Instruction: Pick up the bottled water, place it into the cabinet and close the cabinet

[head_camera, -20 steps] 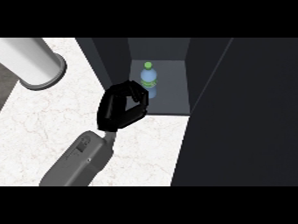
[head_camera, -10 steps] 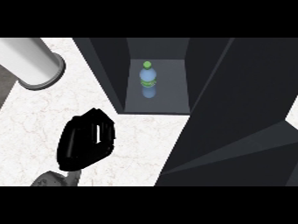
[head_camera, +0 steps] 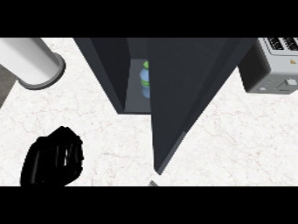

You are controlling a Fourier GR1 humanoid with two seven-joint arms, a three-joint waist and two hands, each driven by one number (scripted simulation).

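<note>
The bottled water (head_camera: 144, 80), clear with a green cap, stands inside the dark cabinet (head_camera: 109, 74). Only its right side is hidden by the door. The cabinet door (head_camera: 183, 100) is swung most of the way across the opening and hides the rest of the inside. My left hand (head_camera: 54, 160) is low on the counter at the lower left, well away from the cabinet, its fingers relaxed and holding nothing. No right hand shows in the head view.
A white cylinder (head_camera: 29, 61) lies at the upper left on the marble counter (head_camera: 241, 144). A grey toaster (head_camera: 279, 65) stands to the right of the cabinet. A dark strip runs along the counter's left edge.
The left hand has drawn back from the cabinet opening, down and to the left. The door has swung across the opening, and less of the bottle shows.
</note>
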